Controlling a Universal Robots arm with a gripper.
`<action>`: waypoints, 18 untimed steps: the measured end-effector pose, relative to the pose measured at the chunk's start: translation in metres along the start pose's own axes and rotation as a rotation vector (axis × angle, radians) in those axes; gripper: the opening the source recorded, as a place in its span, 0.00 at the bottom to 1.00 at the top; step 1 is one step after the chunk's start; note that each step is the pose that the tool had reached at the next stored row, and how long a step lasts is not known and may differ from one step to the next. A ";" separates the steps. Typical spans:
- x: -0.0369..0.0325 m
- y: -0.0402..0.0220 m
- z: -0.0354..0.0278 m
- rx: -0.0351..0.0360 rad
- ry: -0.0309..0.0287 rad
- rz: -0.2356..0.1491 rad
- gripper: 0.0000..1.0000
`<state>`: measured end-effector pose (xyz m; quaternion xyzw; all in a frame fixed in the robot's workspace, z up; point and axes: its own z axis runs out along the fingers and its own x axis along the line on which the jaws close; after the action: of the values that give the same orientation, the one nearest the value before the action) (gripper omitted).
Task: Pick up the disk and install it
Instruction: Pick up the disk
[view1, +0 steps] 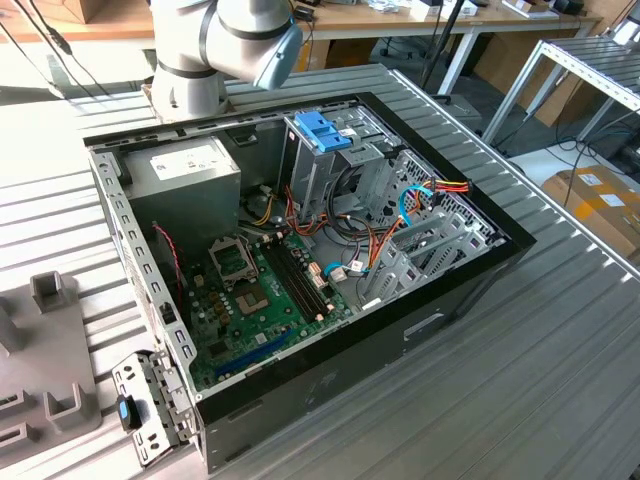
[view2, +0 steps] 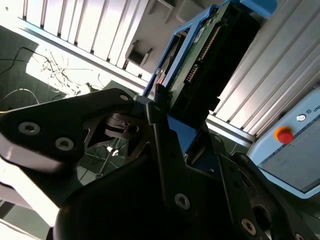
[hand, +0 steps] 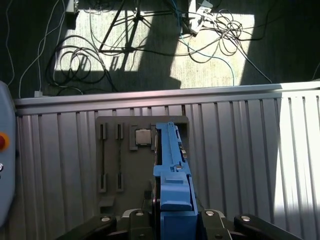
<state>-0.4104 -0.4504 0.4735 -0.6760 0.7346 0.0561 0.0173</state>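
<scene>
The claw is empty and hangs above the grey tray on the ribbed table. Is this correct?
Not empty: in the first wrist view the claw is shut on the disk. The rest holds: it hangs above the grey tray on the ribbed table.

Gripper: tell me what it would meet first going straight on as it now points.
Probably the grey fixture plate on the ribbed table; the disk clamped in the gripper would touch first. Depth is unclear.
</scene>
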 end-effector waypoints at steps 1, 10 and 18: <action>0.0010 -0.0017 -0.0001 -0.0004 0.0004 0.000 0.37; 0.0044 -0.0080 0.0002 -0.0007 0.0019 0.000 0.37; 0.0059 -0.0123 0.0007 -0.0005 0.0041 0.000 0.37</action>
<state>-0.3987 -0.4572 0.4715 -0.6760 0.7347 0.0549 0.0156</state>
